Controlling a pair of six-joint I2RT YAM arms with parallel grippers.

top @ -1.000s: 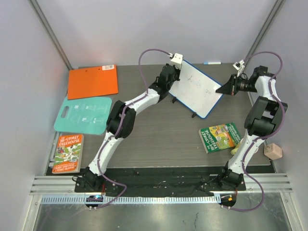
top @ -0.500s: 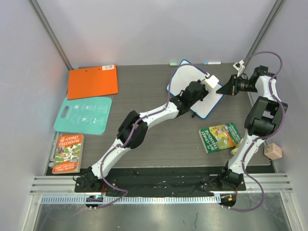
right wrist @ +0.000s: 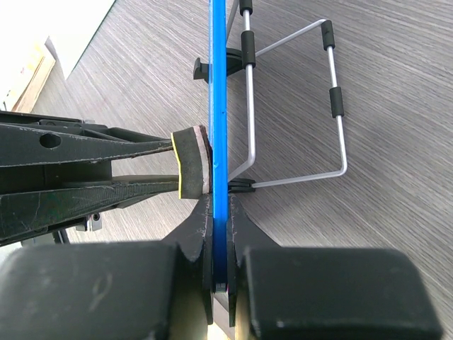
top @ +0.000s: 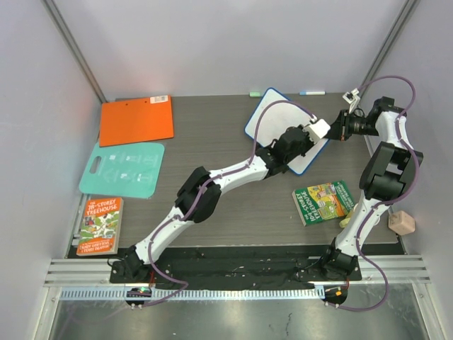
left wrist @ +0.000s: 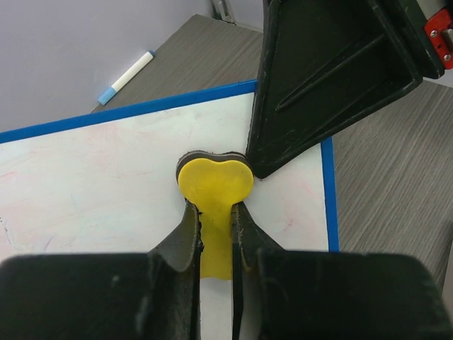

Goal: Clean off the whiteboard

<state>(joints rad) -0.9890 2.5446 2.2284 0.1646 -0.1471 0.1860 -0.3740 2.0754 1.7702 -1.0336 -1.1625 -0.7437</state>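
Note:
The whiteboard (top: 272, 117), white with a blue frame, stands tilted at the back right of the table on a wire stand (right wrist: 340, 134). My right gripper (top: 338, 127) is shut on the blue frame edge (right wrist: 218, 106), one jaw on each side. My left gripper (left wrist: 216, 212) is shut on a yellow heart-shaped eraser (left wrist: 214, 185). The eraser's dark pad (right wrist: 190, 161) presses flat against the white face (left wrist: 106, 177) close to the right-hand frame, just beside the right gripper's finger (left wrist: 318, 85). The face shows only faint pinkish smears around the eraser.
An orange clipboard (top: 136, 120), a teal board (top: 124, 170) and a book (top: 100, 225) lie at the left. A green book (top: 324, 201) lies in front of the whiteboard, with a small pale block (top: 401, 223) at the right edge. A blue-capped marker (left wrist: 131, 74) lies behind the board.
My left arm has swept the eraser from the board's upper left corner across its face to the right edge. The dark handwriting seen earlier no longer shows. The right arm has not moved.

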